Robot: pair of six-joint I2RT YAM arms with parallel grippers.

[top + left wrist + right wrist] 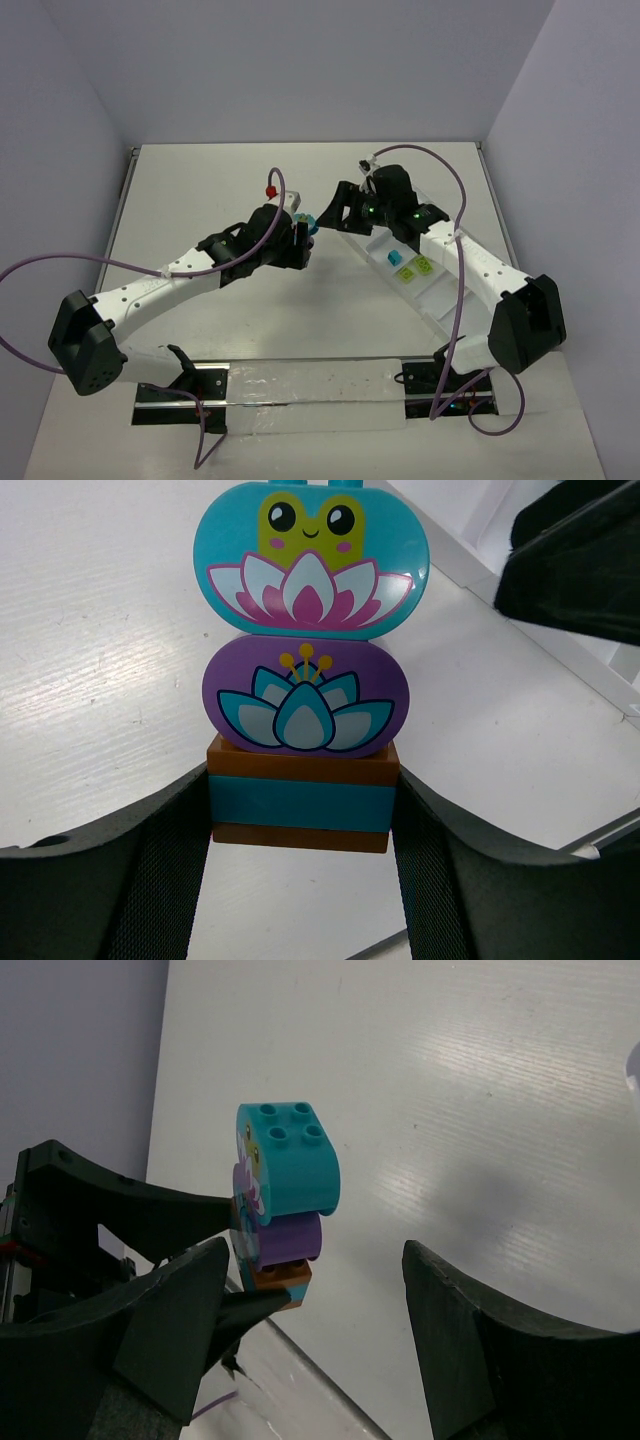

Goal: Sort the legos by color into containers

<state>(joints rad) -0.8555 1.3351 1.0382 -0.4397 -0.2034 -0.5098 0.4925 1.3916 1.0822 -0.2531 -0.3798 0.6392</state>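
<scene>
Left wrist view had the left gripper [300, 815] clamped on the bottom of a stacked clump [302, 670]. The orange-brown and teal base layers were pinched between its jaws, with the purple brick [305, 695] and teal top brick [310, 540] sticking out past the fingertips. The right gripper [315, 1290] had its jaws wide and held nothing. The clump sat ahead of that opening, nearer one finger than the other, touching neither as far as I could tell.

I'd call this the pull-apart step: one arm bracing, the other lined up to grab. The next move probably called for centring the open jaws around just the teal top brick, squeezing, and peeling it off. The tray [440, 300] lay back behind the right jaws, with a teal piece [394, 260] and two lime green pieces [418, 268] in its compartments.
</scene>
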